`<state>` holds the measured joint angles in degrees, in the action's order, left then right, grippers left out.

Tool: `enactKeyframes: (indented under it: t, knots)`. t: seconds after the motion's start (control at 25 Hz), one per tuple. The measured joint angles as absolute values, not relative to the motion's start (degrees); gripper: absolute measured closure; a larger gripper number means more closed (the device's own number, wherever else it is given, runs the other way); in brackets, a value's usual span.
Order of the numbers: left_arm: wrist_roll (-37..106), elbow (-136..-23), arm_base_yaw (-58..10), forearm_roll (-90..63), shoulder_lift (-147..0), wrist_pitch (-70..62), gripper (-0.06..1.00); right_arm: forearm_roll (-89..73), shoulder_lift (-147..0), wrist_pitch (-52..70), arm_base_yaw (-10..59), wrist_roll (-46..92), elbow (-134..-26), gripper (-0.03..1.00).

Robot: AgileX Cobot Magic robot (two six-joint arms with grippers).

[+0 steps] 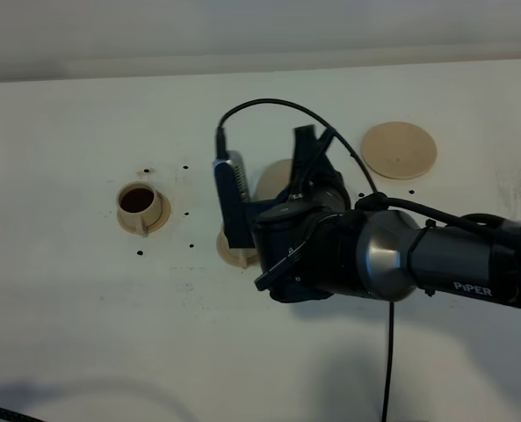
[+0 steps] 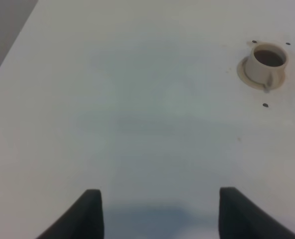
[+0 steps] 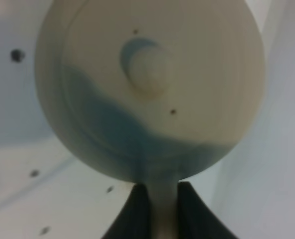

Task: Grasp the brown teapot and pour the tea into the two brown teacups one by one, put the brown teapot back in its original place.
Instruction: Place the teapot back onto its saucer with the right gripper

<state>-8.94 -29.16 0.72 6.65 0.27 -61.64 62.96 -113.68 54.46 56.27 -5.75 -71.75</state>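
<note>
The right gripper (image 3: 162,199) is clamped on the handle of the brown teapot (image 3: 149,84), held at frame centre over the second teacup (image 1: 236,251); the coaster (image 1: 399,149) lies upper right. The left gripper (image 2: 159,211) stands apart, idle.

The right arm (image 1: 436,259) is matte black with a rounded silver-grey joint and white "PiPER" lettering at the lower right of the overhead frame. A black cable (image 1: 278,105) loops above its wrist; another hangs down. Both wrist views show dark, tapered fingers (image 2: 87,214).
</note>
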Motion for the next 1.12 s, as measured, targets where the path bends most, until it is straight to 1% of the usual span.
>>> enactKeyframes:
  t: [0.28,0.48,0.64,0.84,1.12]
  knots:
    - [-8.94,-29.16,0.72,6.65,0.27,-61.64,0.46,47.55,-107.28,55.65,56.28,-14.46,-71.75,0.88]
    - [-8.94,-29.16,0.72,6.65,0.27,-61.64,0.46,34.51,-104.12,55.17,55.93,-15.76,-71.75,0.88]
    - [-8.94,-29.16,0.72,6.65,0.27,-61.64,0.46,24.91,-104.07,52.13,54.73,-15.66,-71.75,0.88]
    - [-8.94,-29.16,0.72,6.65,0.27,-61.64,0.46,21.00,-104.20,50.26,53.96,-15.08,-71.75,0.88]
    - [-8.94,-29.16,0.72,6.65,0.27,-61.64,0.46,19.72,-106.87,48.16,52.01,-14.94,-71.33,0.88]
